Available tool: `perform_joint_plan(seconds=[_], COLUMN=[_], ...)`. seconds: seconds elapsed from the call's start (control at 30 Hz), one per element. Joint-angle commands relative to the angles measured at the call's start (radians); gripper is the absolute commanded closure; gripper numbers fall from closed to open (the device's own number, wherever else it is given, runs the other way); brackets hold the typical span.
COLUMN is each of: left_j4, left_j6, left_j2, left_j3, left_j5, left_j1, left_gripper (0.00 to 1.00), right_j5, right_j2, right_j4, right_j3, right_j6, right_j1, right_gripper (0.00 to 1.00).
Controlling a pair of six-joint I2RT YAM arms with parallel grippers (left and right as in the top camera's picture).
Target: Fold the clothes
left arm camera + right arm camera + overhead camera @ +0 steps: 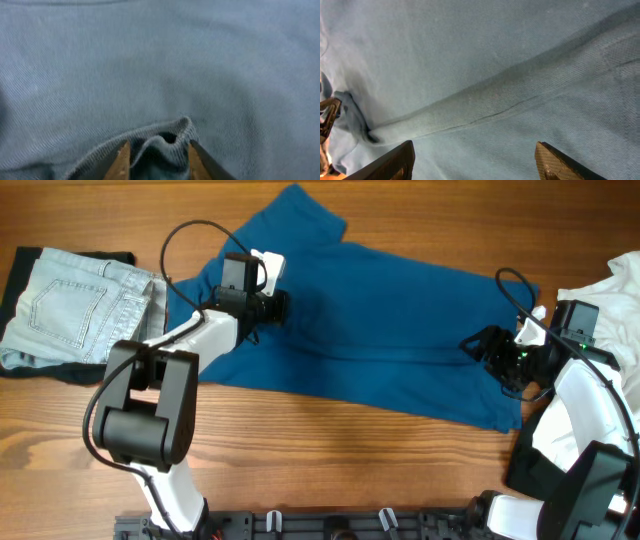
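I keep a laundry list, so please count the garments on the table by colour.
Deep blue: 1, the blue shirt
Pale denim: 1, the jeans
White: 1, the white cloth at the right edge
Total: 3

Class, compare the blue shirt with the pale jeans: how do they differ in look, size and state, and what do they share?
The shirt is deep blue; the jeans are pale denim. The shirt lies spread out and creased; the jeans sit folded. The shirt covers far more of the wooden table than the jeans. Both are soft garments lying flat.
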Motion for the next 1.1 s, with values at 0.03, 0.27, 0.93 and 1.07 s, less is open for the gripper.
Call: perform_joint_plan(seconds=[0.03, 0.27, 0.93, 1.07], left_j4=[0.0, -0.001, -0.11, -0.161], left_j6=[0.008, -0.03, -0.03, -0.057], left_j2=[0.008, -0.086, -0.123, -0.145], left_j3=[0.007, 0.007, 0.007, 0.007], left_j5=[0.041, -0.045, -0.199, -0.199], left_j1=[0.001, 0.018, 0.026, 0.026], left_gripper=[0.93, 0.96, 0.96, 0.73], right_j5=[0.032, 0.039, 0.298, 0.243], right_j2=[0.012, 0.012, 0.043, 0.078], right_j4=[-0.003, -0.01, -0.019, 0.059], right_j3=[0.01, 0.01, 0.006, 0.003], right_j6=[0.014, 0.013, 0.175, 0.099], right_j1=[0.004, 0.004, 0.003, 0.003], right_gripper=[0.23, 0.23, 0.34, 0.36])
